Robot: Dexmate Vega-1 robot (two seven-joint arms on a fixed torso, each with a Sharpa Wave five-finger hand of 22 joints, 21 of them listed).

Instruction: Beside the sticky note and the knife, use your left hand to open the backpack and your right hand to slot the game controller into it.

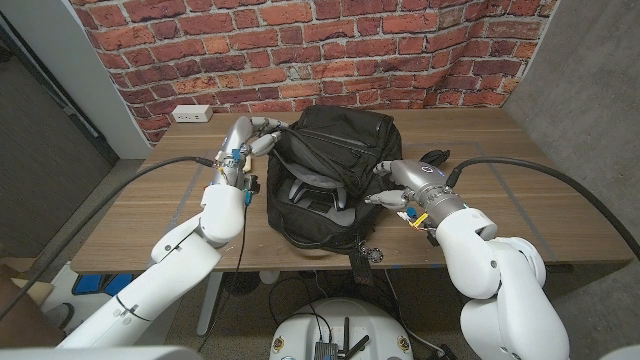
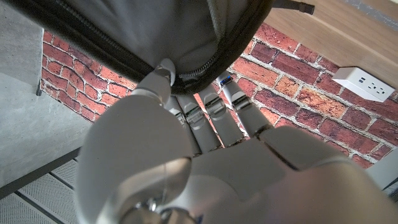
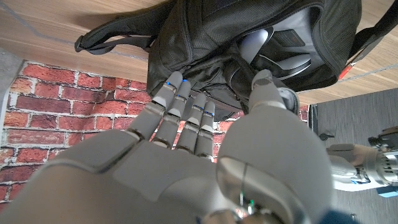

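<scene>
A black backpack [image 1: 335,150] lies in the middle of the table with its main pocket unzipped and gaping toward me. A white and grey game controller [image 1: 312,195] sits inside the opening, also seen as the controller [image 3: 273,53] in the right wrist view. My left hand [image 1: 250,137] pinches the backpack's zipped rim [image 2: 186,74] at its far left side between thumb and fingers [image 2: 208,109], holding it up. My right hand [image 1: 403,185] hovers at the backpack's right side, fingers [image 3: 180,99] spread and empty, close to the rim of the opening.
A white power strip [image 1: 190,113] lies at the back left by the brick wall. A small round charm on the backpack hangs over the table's front edge. A small dark item [image 1: 435,156] lies behind my right hand; I cannot tell what it is.
</scene>
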